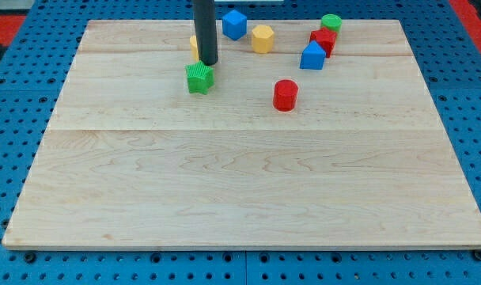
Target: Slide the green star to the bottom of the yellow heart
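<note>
The green star (pixel 199 78) lies on the wooden board (pixel 240 182) in the upper left part. My tip (pixel 209 63) stands just above the star's upper right edge, touching or nearly touching it. The yellow heart (pixel 194 44) is mostly hidden behind the rod, only a sliver showing at the rod's left side, directly above the green star.
A blue block (pixel 234 24) and a yellow hexagonal block (pixel 262 39) lie near the top edge. To the right are a red block (pixel 323 39), a green cylinder (pixel 331 23) and a blue block (pixel 312 56). A red cylinder (pixel 285 95) stands right of the star.
</note>
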`<state>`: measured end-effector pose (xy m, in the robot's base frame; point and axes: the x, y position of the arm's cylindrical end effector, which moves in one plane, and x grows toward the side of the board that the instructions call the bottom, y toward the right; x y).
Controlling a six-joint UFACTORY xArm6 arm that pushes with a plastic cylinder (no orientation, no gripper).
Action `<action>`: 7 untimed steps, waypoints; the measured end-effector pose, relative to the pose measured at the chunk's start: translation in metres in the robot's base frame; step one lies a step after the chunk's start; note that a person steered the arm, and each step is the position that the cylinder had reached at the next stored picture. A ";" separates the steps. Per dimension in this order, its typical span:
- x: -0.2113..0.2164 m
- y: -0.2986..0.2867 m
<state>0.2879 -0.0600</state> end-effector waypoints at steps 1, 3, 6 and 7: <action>0.000 -0.021; 0.000 0.075; -0.035 0.142; -0.030 0.107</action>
